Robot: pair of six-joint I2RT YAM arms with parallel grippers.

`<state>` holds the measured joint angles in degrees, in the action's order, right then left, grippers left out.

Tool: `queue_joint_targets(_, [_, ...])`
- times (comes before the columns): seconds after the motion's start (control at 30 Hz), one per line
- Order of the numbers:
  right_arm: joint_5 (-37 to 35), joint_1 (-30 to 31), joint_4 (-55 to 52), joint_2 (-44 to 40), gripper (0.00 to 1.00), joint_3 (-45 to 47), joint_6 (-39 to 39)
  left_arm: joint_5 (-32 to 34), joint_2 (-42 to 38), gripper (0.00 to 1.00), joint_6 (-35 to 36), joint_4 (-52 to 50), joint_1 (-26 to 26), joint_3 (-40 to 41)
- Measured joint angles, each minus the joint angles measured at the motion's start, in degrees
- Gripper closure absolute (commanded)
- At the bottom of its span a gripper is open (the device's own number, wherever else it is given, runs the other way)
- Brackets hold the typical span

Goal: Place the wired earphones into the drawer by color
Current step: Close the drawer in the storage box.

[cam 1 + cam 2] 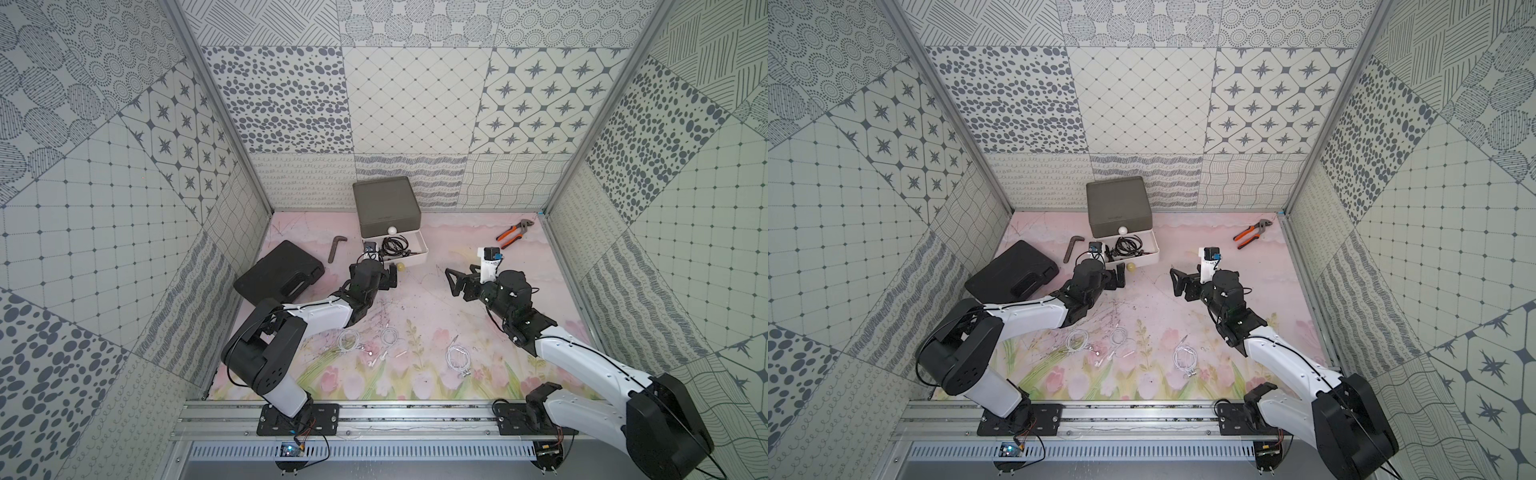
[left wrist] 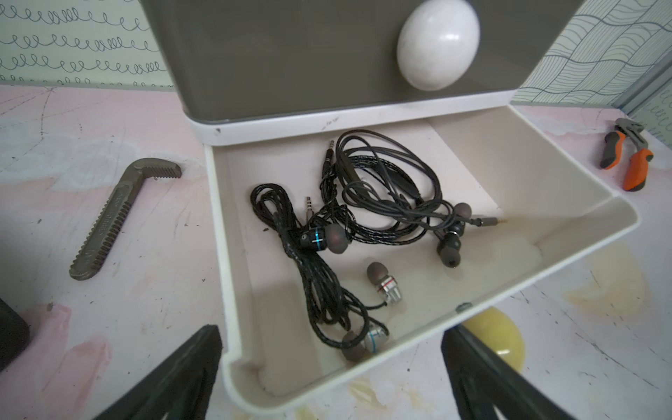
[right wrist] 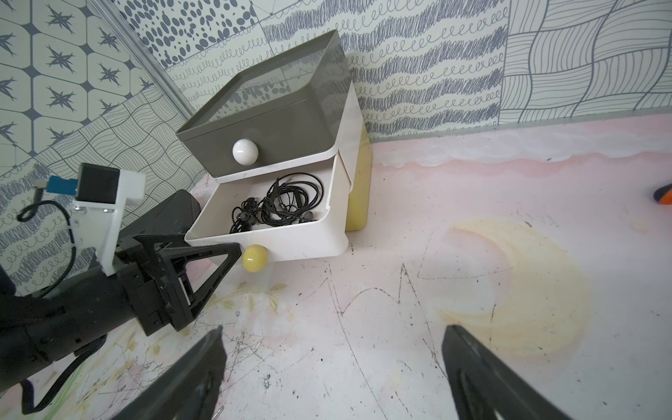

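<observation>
The drawer unit stands at the back wall, its grey top tier shut behind a white knob. Its white middle tier is pulled out and holds the black wired earphones, tangled, also visible in the right wrist view. Three white coils of earphones lie apart on the front of the mat. My left gripper is open and empty just in front of the pulled-out tier, beside the yellow knob. My right gripper hangs open over bare mat.
A flat black case lies left of my left arm. A grey toothed metal bar sits between it and the drawer unit. Orange-handled pliers lie at the back right. Patterned walls close in three sides.
</observation>
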<state>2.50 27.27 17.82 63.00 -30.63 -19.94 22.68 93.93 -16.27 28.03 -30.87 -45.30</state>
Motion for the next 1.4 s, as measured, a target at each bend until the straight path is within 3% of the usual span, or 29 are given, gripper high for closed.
queue_joint_targets(1.4, [7.3,-0.02,-2.19,-0.02,0.03,-0.55,3.91,-2.89,15.96,0.01,-0.09,15.47,8.09,-9.11])
